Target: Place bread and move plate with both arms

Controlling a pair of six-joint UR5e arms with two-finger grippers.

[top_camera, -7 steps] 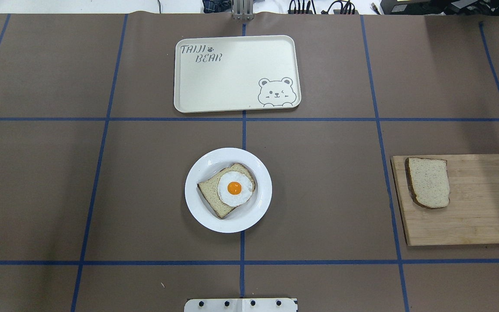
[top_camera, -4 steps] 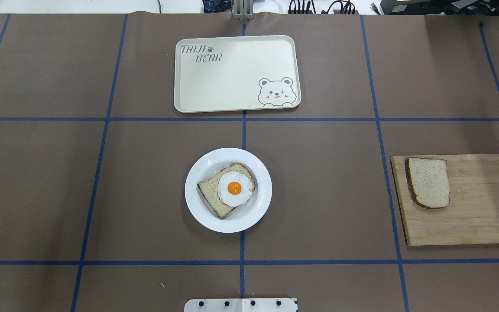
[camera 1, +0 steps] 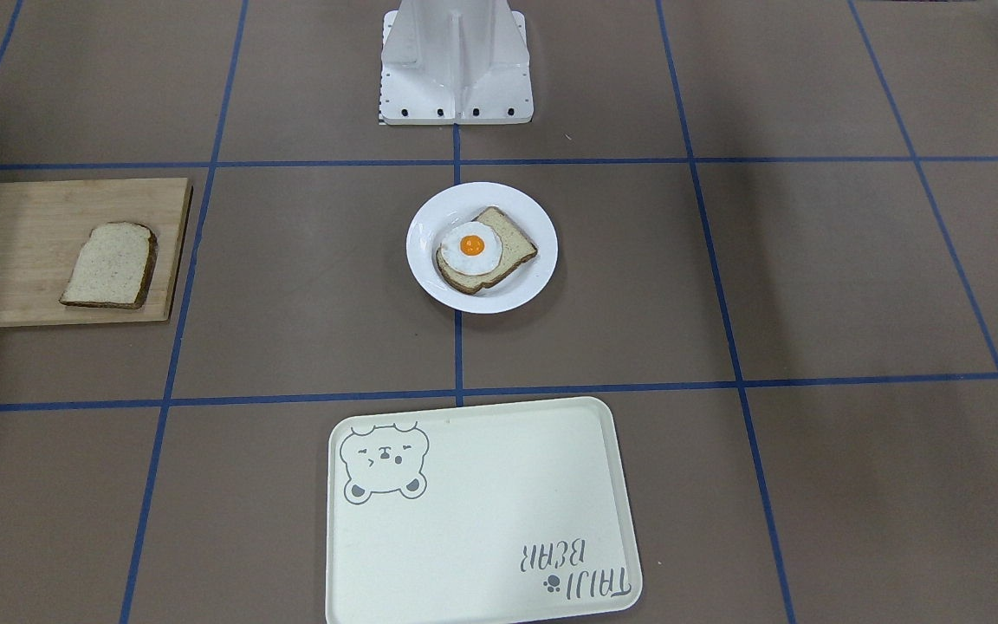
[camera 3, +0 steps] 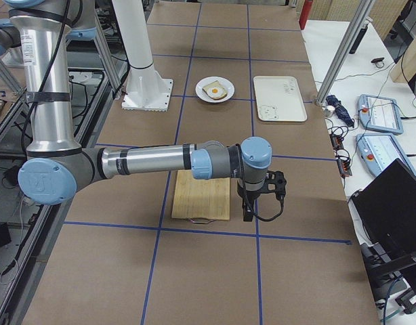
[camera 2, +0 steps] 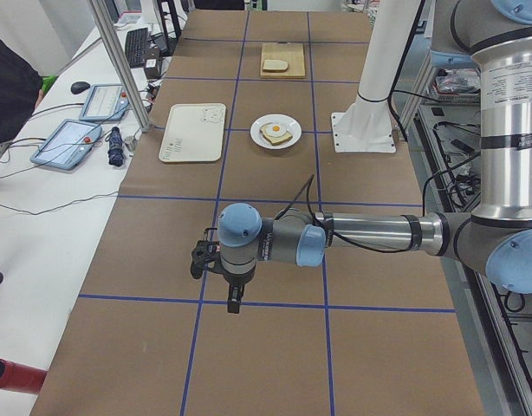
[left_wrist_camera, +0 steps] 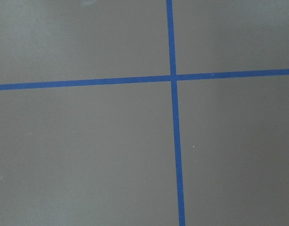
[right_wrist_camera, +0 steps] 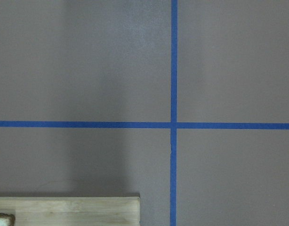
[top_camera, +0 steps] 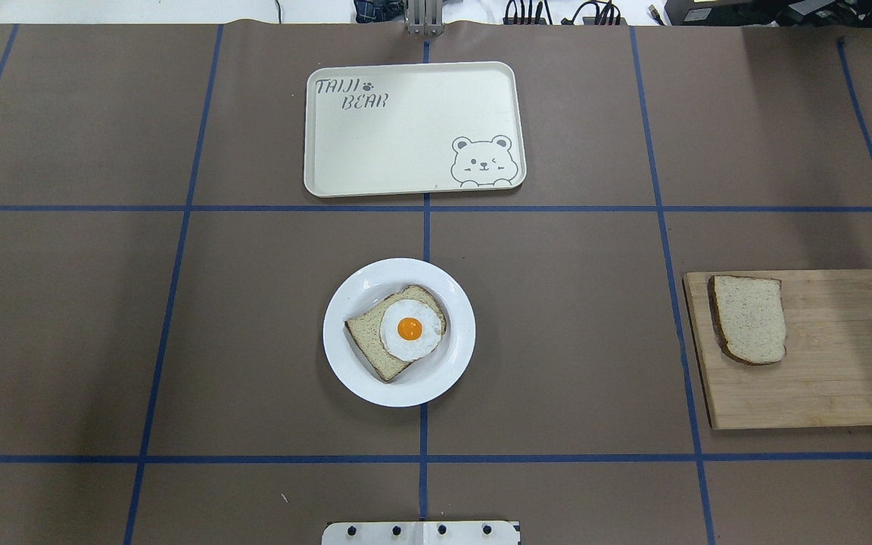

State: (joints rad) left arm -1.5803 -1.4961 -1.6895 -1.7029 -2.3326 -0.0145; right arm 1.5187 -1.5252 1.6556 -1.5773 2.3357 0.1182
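Observation:
The plain bread slice [top_camera: 748,319] lies on a wooden cutting board [top_camera: 837,378] at the table's right; it also shows in the front view [camera 1: 111,264]. The white plate [top_camera: 345,363] sits at the table's middle and carries a bread slice topped with a fried egg [top_camera: 409,329]. Neither gripper shows in the overhead or front views. In the left side view, my left gripper [camera 2: 234,303] hangs over bare table far from the plate [camera 2: 259,139]. In the right side view, my right gripper [camera 3: 247,213] hangs beside the board's [camera 3: 201,200] edge. I cannot tell whether either is open or shut.
A cream bear-print tray [top_camera: 406,113] lies beyond the plate, at the far middle. The robot's white base [camera 1: 456,78] stands at the near edge. Blue tape lines grid the brown table. The board's corner shows in the right wrist view [right_wrist_camera: 64,209].

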